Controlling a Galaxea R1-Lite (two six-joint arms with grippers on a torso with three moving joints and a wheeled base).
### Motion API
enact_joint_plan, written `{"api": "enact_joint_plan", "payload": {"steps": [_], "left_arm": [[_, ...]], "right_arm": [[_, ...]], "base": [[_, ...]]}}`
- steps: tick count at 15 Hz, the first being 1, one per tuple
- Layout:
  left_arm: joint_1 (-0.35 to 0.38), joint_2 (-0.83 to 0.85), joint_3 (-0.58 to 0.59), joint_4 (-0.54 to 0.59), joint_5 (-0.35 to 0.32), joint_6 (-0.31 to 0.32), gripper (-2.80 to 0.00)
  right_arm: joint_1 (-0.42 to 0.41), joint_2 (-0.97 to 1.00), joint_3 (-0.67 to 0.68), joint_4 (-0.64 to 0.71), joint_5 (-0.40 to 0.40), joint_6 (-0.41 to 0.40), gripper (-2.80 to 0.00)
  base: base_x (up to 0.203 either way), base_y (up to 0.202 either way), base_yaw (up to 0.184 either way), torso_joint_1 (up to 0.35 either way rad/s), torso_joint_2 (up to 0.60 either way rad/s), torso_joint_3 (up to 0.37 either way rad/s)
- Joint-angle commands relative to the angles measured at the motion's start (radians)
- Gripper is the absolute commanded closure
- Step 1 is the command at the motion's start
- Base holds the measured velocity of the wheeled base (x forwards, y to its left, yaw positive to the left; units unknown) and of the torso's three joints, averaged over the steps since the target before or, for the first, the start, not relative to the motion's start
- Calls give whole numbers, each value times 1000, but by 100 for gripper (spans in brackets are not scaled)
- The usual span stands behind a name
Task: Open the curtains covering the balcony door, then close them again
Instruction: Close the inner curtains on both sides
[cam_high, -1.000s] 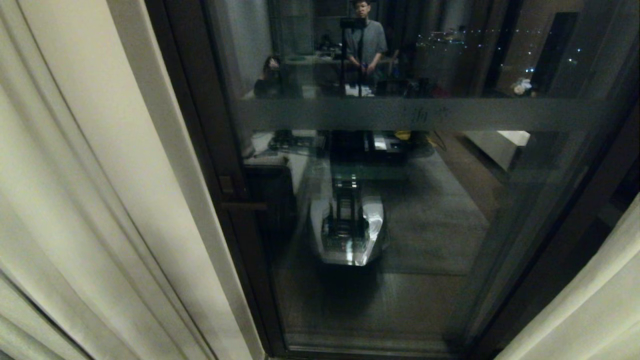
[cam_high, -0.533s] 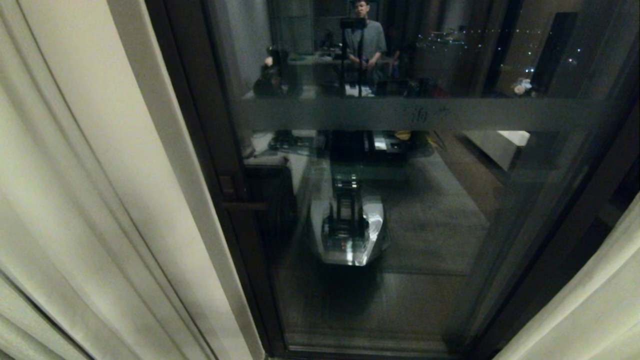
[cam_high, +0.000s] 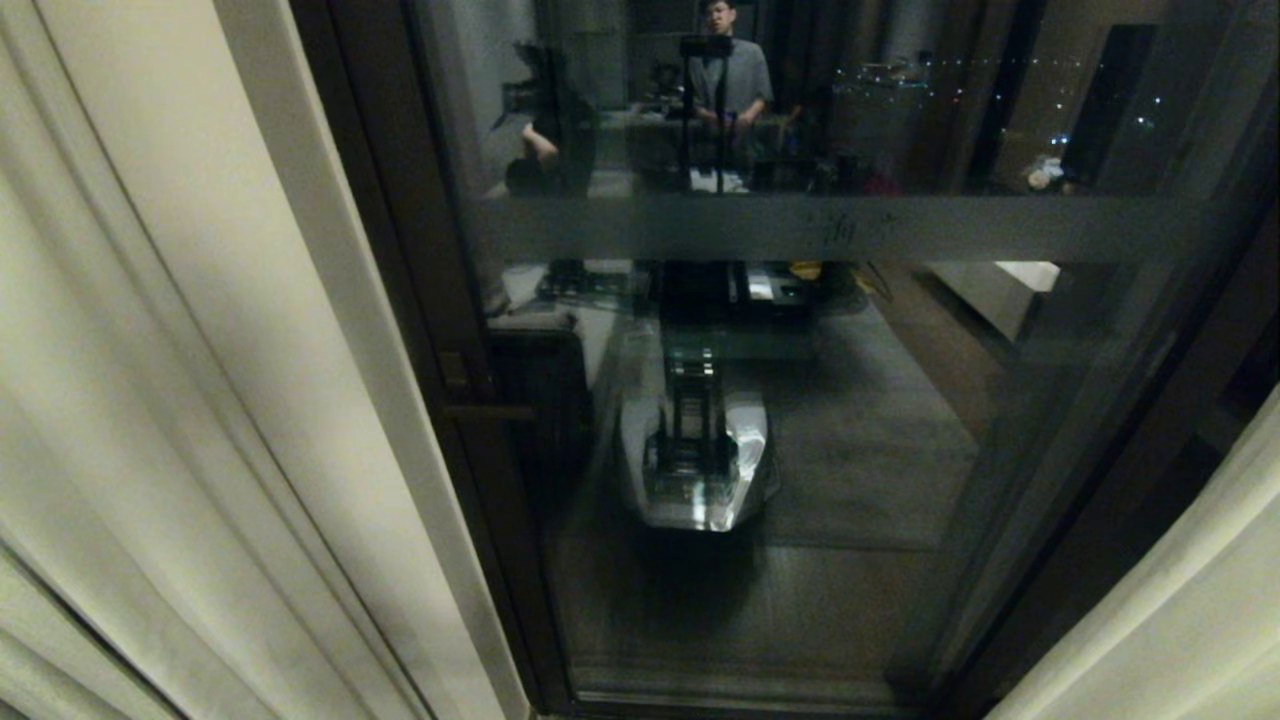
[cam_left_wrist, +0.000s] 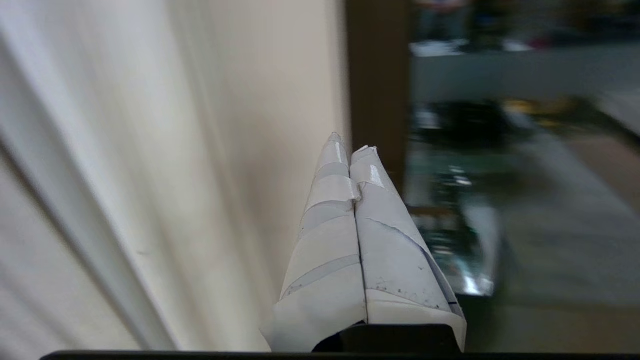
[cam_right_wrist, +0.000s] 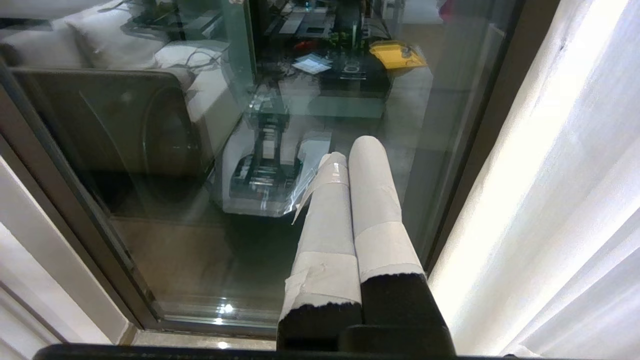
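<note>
Your balcony door (cam_high: 800, 400) sits at twelve o'clock, between curtains (cam_high: 200, 400) at nine and four; your left hand (cam_left_wrist: 350, 150) points beside the nine o'clock panel.

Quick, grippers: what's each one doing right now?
Left gripper: shut, empty, beside the left curtain.
Right gripper: shut, empty, facing the balcony door.

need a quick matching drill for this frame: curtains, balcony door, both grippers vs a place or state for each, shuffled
Column 1:
1. left curtain panel
2. right curtain panel
3. balcony door
4. left gripper

Column 2:
A. glass uncovered, frosted band across the pane
B. shut, empty, tip beside the cream fabric near the dark frame
C. pulled aside, fills the head view's left
D. pulled aside, only at the head view's lower right corner

Pairs: 1-C, 2-D, 3-A, 4-B

The right gripper is also shut and empty, pointing at the glass.
</note>
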Motion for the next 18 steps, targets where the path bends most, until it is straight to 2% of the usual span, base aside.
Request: {"api": "enact_joint_plan", "payload": {"steps": [1, 4, 5, 10, 12, 13, 16, 18], "left_arm": [[22, 139, -72, 1, 75, 1, 0], [62, 242, -138, -10, 215, -1, 0], [103, 277, -158, -28, 247, -1, 0], [372, 429, -250, -57, 268, -2, 0], [449, 494, -277, -58, 256, -11, 0], [478, 523, -295, -59, 252, -23, -280], [550, 594, -341, -59, 245, -41, -280], [597, 629, -365, -59, 214, -46, -280]], "right_arm": [[0, 0, 0, -1, 0, 0, 0], [0, 0, 0, -1, 0, 0, 0], [0, 0, 0, -1, 0, 0, 0], [0, 0, 0, -1, 0, 0, 0], [0, 0, 0, -1, 0, 0, 0], [0, 0, 0, -1, 0, 0, 0], [0, 0, 0, -1, 0, 0, 0], [0, 0, 0, -1, 0, 0, 0]], "base": [[0, 0, 0, 0, 0, 0], [0, 0, 0, 0, 0, 0], [0, 0, 0, 0, 0, 0], [0, 0, 0, 0, 0, 0], [0, 0, 0, 0, 0, 0], [0, 0, 0, 0, 0, 0], [0, 0, 0, 0, 0, 0], [0, 0, 0, 0, 0, 0]]}}
